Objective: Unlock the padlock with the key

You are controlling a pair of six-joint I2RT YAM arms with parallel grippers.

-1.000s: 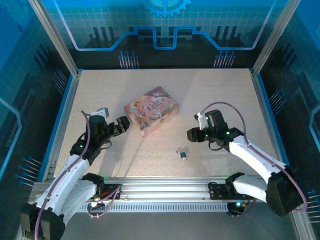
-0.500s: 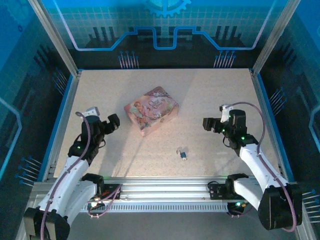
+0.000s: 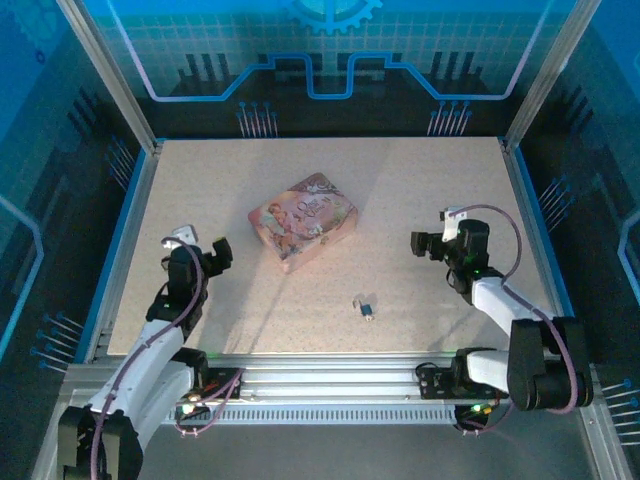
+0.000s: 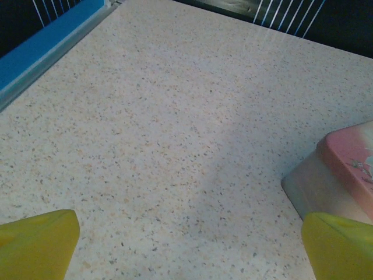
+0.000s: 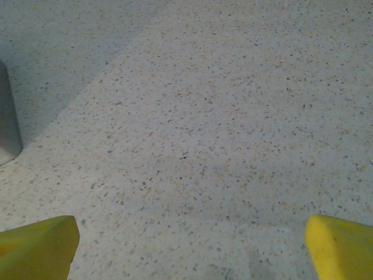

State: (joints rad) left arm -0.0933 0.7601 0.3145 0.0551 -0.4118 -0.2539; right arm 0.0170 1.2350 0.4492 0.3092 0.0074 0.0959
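Both grippers stood with their fingers spread wide and nothing between them. In the overhead view the left gripper (image 3: 216, 252) hung over the left part of the table (image 3: 430, 180), pointing toward the pink box (image 3: 303, 220) and a little apart from its near left corner. Its own camera showed the yellow fingertips (image 4: 36, 245) at the two lower corners of the view, with bare speckled tabletop between them. A corner of the pink box sat just above the right-hand fingertip, and the blue edge strip (image 4: 46, 49) ran along the far left.

The right gripper (image 3: 421, 243) hung over the right part of the table, pointing inward, well apart from the box. Its wrist camera likewise showed yellow fingertips (image 5: 341, 248) far apart over bare tabletop.

The padlock (image 3: 366, 308) lay on the table near the front edge, between the two arms, in front of the box and apart from it, and well clear of both grippers. It showed as a tiny bluish-silver piece. The key was too small to be told apart from the padlock.
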